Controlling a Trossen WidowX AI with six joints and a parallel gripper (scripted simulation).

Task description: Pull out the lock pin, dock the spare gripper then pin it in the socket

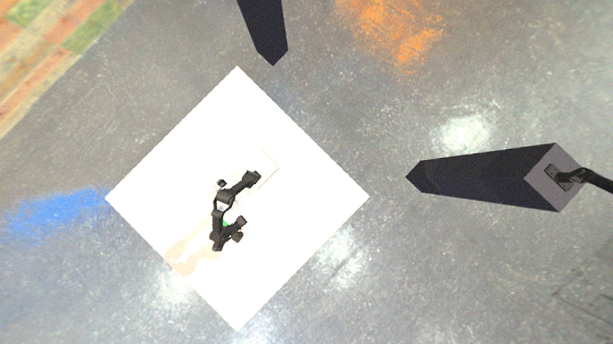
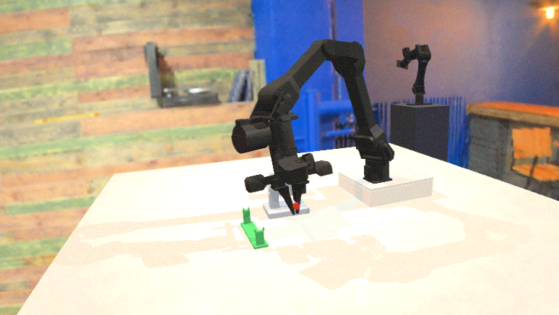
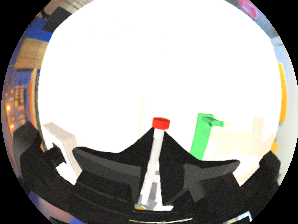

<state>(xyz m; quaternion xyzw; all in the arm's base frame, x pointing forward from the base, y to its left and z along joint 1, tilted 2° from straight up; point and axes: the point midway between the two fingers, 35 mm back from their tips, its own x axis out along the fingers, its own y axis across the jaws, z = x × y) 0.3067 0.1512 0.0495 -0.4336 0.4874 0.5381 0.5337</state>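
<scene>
So the gripper [image 2: 294,209] is clamped on the lock pin [image 3: 154,163], a pale little rod with a red head [image 2: 296,205], sticking out past the fingertips. It hangs low over the grey mount [image 2: 275,203] on the white table [image 2: 156,219]; can't tell if it touches the mount's base. A green cradle [image 2: 253,230] sits just in front of that, nearer me. The arm's base stands on a white block [image 2: 406,187] further back. I can't make out the spare gripper anywhere.
</scene>
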